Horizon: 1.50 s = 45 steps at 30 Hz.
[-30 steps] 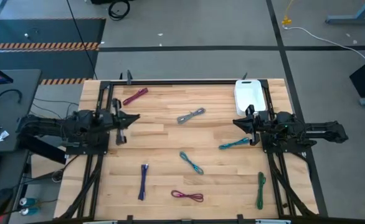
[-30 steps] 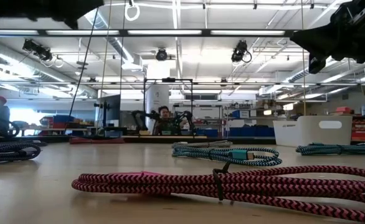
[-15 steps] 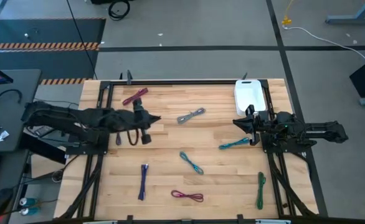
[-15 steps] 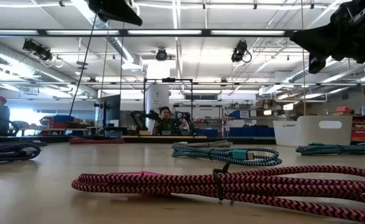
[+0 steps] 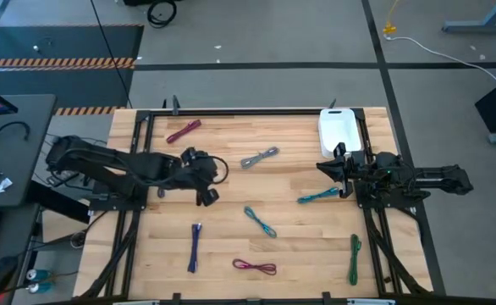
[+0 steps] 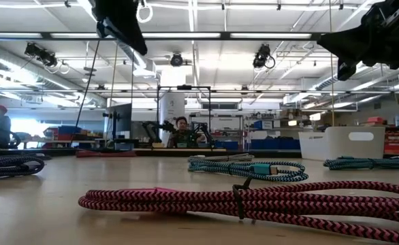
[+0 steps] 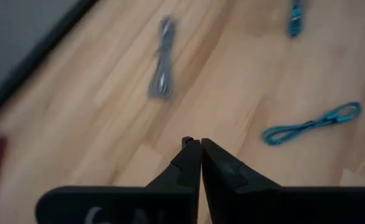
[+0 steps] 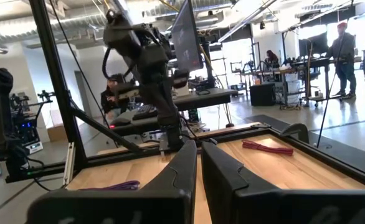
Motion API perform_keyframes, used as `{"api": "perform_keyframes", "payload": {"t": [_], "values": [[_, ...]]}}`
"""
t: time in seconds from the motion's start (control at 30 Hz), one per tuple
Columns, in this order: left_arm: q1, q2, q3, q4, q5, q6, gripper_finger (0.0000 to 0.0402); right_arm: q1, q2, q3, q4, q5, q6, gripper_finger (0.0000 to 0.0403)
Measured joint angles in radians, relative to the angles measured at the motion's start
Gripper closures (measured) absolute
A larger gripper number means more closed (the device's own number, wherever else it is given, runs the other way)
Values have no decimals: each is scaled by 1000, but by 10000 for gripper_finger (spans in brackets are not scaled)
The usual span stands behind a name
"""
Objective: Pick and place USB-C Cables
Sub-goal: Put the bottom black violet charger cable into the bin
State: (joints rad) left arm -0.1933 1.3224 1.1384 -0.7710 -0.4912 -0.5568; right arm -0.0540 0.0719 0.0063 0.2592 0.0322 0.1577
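Grey cable (image 5: 259, 158) lies mid-surface, just ahead of left gripper (image 5: 209, 196), fingers pressed together, empty. Light, floppy braid; grab across bundle's middle. Right gripper (image 5: 326, 169) waits at its side, fingers together too.

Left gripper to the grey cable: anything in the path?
Nothing visible. The left gripper, fingers shut, hangs over bare wood, and only open tabletop lies between it and the grey cable. The light blue cable lies off to the side.

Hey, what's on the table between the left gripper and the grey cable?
Nothing: in the high view, only bare wood separates the left gripper from the grey cable.
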Motion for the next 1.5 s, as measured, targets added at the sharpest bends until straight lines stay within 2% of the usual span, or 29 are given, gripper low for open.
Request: {"api": "perform_keyframes", "payload": {"t": [0.13, 0.3, 0.53, 0.67, 0.87, 1.0, 1.13, 1.3, 1.5], "values": [[5, 15, 0, -136, 28, -254, 377, 0, 0, 0, 0, 0, 0, 373], [-20, 15, -1, -309, 128, -468, 316, 0, 0, 0, 0, 0, 0, 373], [-98, 23, 0, -347, 141, -708, 212, 0, 0, 0, 0, 0, 0, 373], [-144, 51, 0, -360, 145, -822, 181, 0, 0, 0, 0, 0, 0, 373], [-191, 148, 0, -359, 226, -942, 163, 0, 0, 0, 0, 0, 0, 373], [-207, 234, 0, -335, 347, -998, 150, 0, 0, 0, 0, 0, 0, 373], [-223, 310, -1, -238, 466, -1005, 144, 0, 0, 0, 0, 0, 0, 373], [-228, 393, -1, -102, 560, -1005, 158, 0, 0, 0, 0, 0, 0, 373], [-227, 475, -1, -87, 631, -984, 181, 0, 0, 0, 0, 0, 0, 373]]}}
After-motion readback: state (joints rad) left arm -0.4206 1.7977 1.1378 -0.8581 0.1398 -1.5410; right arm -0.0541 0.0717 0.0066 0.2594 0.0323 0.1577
